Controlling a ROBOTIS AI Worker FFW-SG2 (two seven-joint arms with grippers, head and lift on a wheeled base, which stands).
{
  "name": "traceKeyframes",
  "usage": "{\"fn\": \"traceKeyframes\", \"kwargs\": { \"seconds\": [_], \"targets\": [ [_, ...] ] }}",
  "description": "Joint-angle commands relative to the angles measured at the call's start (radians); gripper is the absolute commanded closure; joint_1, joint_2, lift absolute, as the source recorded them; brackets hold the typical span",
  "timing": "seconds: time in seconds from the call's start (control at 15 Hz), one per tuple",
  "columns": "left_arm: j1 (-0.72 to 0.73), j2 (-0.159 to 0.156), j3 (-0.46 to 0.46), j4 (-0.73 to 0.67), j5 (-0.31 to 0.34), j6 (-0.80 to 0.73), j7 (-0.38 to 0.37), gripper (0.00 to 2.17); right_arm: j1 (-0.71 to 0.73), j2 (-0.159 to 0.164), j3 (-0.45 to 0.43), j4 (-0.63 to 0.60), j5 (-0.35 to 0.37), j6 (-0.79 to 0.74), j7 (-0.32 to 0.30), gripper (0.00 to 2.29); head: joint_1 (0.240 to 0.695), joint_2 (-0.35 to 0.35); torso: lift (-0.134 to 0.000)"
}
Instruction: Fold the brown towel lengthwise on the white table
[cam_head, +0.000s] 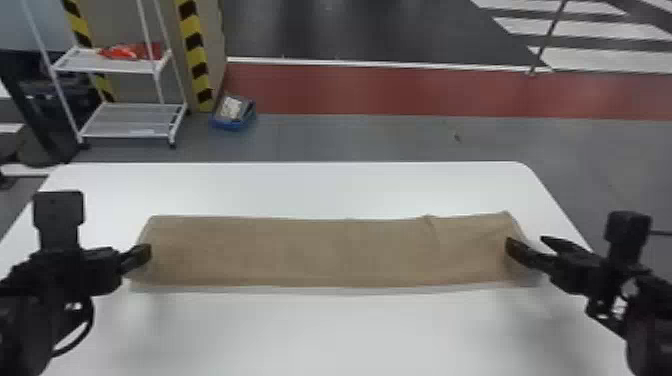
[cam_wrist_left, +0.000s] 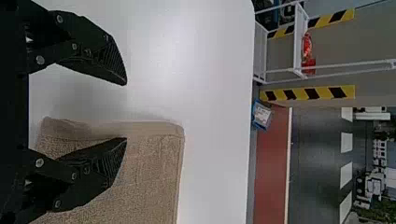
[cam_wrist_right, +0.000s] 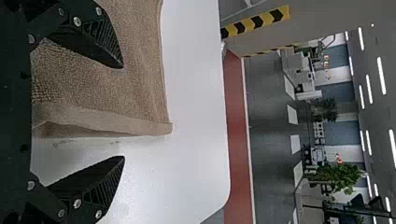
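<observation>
The left gripper (cam_head: 141, 254) has its ridged black fingers half open, empty, at one end of the brown towel (cam_head: 300, 252), a long, nubby rectangle across the smooth white table (cam_head: 350, 330). The right gripper (cam_head: 528, 243) gapes empty at the other.

No text, label, brand, number or sign is showing legibly.
</observation>
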Motion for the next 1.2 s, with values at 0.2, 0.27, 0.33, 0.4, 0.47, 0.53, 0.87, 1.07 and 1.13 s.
{"fn": "traceKeyframes", "kwargs": {
  "seconds": [0.2,0.27,0.33,0.4,0.47,0.53,0.87,1.07,1.13],
  "targets": [
    [0.007,-0.002,-0.025,-0.005,0.0,0.002,0.0,0.73,-0.014,0.0,0.003,0.0,0.016,0.039,0.0,0.51,0.695,-0.086,-0.112],
    [0.008,-0.002,-0.025,-0.006,0.0,0.002,0.0,0.73,-0.014,0.0,0.003,0.0,0.015,0.039,0.002,0.57,0.695,-0.091,-0.112],
    [0.008,0.0,-0.025,-0.006,0.002,0.002,0.0,0.94,-0.014,0.0,0.003,0.0,0.015,0.036,0.002,0.59,0.695,-0.093,-0.112],
    [0.008,0.0,-0.022,-0.008,0.003,0.002,0.0,1.09,-0.014,0.0,0.003,0.0,0.015,0.032,0.003,0.6,0.695,-0.094,-0.112],
    [0.008,0.0,-0.019,-0.008,0.013,0.002,0.0,1.09,-0.013,0.0,0.003,-0.001,0.013,0.029,0.005,0.72,0.695,-0.094,-0.112],
    [0.008,0.0,-0.016,-0.009,0.016,0.002,0.0,1.09,-0.014,0.0,0.001,0.0,0.012,0.029,0.008,0.77,0.695,-0.094,-0.112],
    [0.018,0.0,0.006,-0.032,0.05,-0.004,0.0,1.41,-0.01,0.0,-0.02,-0.001,0.001,-0.007,0.044,1.03,0.695,-0.091,-0.112],
    [0.042,-0.002,0.032,-0.057,0.065,-0.025,0.0,1.41,-0.005,-0.005,-0.034,0.0,-0.001,-0.057,0.048,1.03,0.695,-0.091,-0.112],
    [0.048,-0.002,0.038,-0.06,0.068,-0.031,-0.002,1.41,-0.002,-0.006,-0.037,0.0,-0.002,-0.066,0.057,1.03,0.695,-0.091,-0.112]
  ]
}}
